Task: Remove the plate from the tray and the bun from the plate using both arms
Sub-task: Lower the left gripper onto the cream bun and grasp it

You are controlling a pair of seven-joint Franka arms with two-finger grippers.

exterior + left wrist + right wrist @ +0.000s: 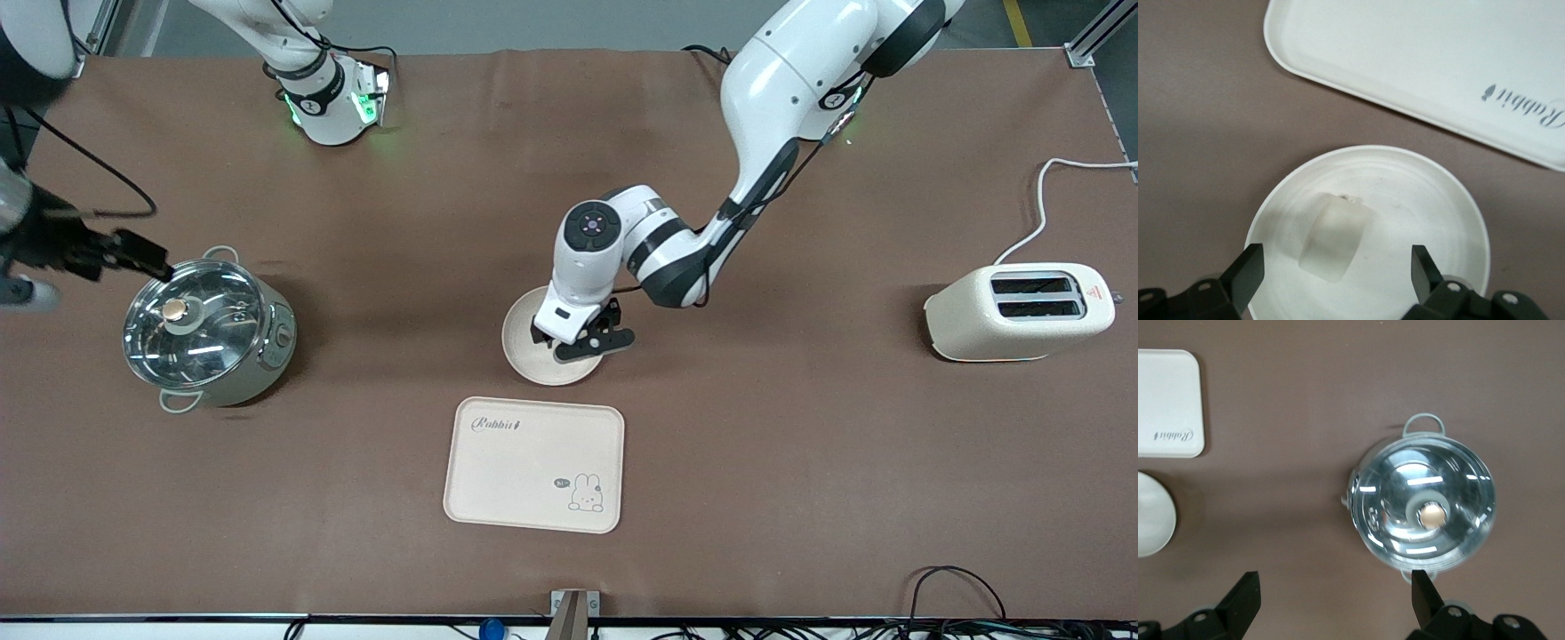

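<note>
The round cream plate [524,342] lies on the table mid-way along, just farther from the front camera than the rabbit tray. In the left wrist view the plate [1425,200] holds the pale bun [1335,237]. My left gripper [578,342] is open just over the plate, its fingers [1248,270] on either side of the bun and apart from it [1338,267]. In the front view the gripper hides the bun. My right gripper [142,258] is open and empty, up in the air over the table beside the pot's rim [1336,590].
A pale grey-green pot with a glass lid [209,333] stands toward the right arm's end [1425,503]. The cream rabbit tray [533,462] lies nearer the front camera [1425,60]. A white toaster [1022,311] with a cord stands toward the left arm's end.
</note>
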